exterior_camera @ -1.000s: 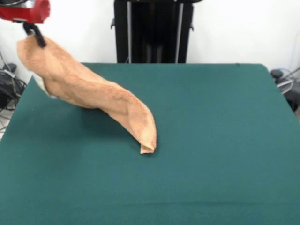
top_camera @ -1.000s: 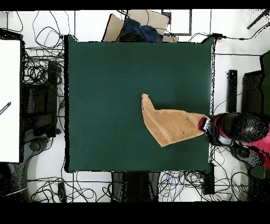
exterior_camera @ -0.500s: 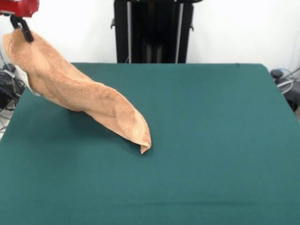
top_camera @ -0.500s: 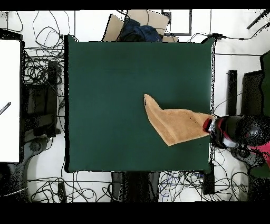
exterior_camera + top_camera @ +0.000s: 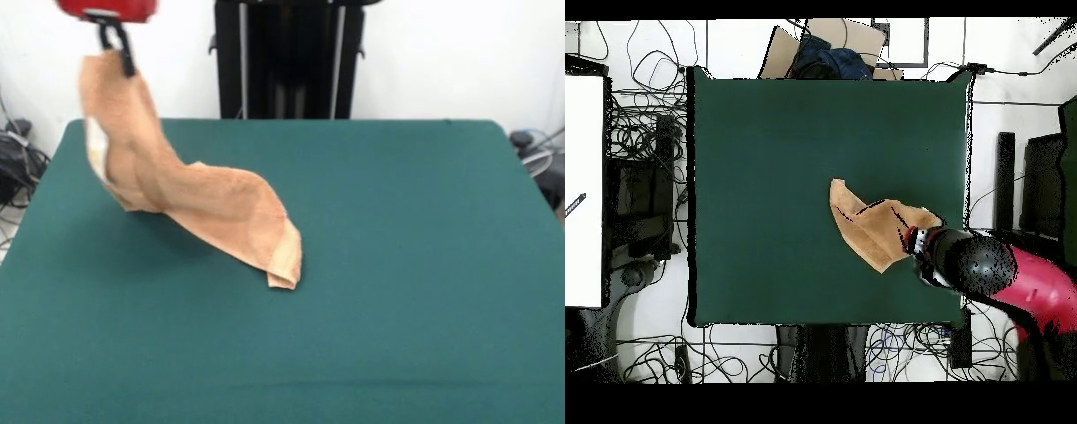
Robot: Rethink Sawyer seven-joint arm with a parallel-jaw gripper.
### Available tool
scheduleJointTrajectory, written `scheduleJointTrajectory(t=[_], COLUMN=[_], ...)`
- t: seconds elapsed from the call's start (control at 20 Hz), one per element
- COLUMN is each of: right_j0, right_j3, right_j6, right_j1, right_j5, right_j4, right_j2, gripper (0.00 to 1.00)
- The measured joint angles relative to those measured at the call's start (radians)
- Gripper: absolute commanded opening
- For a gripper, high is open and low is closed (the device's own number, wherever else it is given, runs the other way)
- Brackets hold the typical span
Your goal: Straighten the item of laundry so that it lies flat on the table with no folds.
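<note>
The table (image 5: 424, 291), with its dark green felt-like top, is the largest thing I see and serves as my landmark; in the overhead view its surface (image 5: 765, 170) is bare on the side away from the arm.

The red and black arm (image 5: 1020, 285) enters over one table edge in the overhead view, its rounded black head above the table's margin.

The peach-orange terry hand towel (image 5: 207, 199) hangs partly lifted: its upper corner is raised above the table's far left part in the front view, and the cloth drapes down in a twisted, folded band to a lower end resting on the table top near its middle. That resting end shows a paler woven band (image 5: 284, 256) and a doubled-over edge. In the overhead view the towel (image 5: 865, 225) lies between the table's centre and the edge where the arm stands, creased and not flat.

The gripper (image 5: 117, 49) pinches the towel's top corner; I see its dark fingers (image 5: 124, 55) pressed together on the cloth below the red housing.

A small white label (image 5: 95, 146) shows on the hanging edge nearest the table's left side; I cannot read any writing on it.
</note>
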Motion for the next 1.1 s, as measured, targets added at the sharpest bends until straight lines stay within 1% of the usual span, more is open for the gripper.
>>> scheduleJointTrajectory(t=[0.1,0.25,0.5,0.55,0.75,1.1], right_j0=[0.033,0.109,0.153,0.167,0.180,0.187], right_j3=[0.029,0.072,0.103,0.118,0.135,0.160], right_j6=[0.003,0.018,0.027,0.027,0.027,0.027], right_j1=[0.000,0.028,0.066,0.082,0.103,0.122], right_j5=[-0.048,-0.149,-0.234,-0.266,-0.287,-0.289], right_j4=[0.005,0.019,0.047,0.065,0.095,0.147], right_j2=[-0.010,-0.049,-0.071,-0.083,-0.101,-0.120], gripper=[0.00,0.00,0.00,0.00,0.00,0.00])
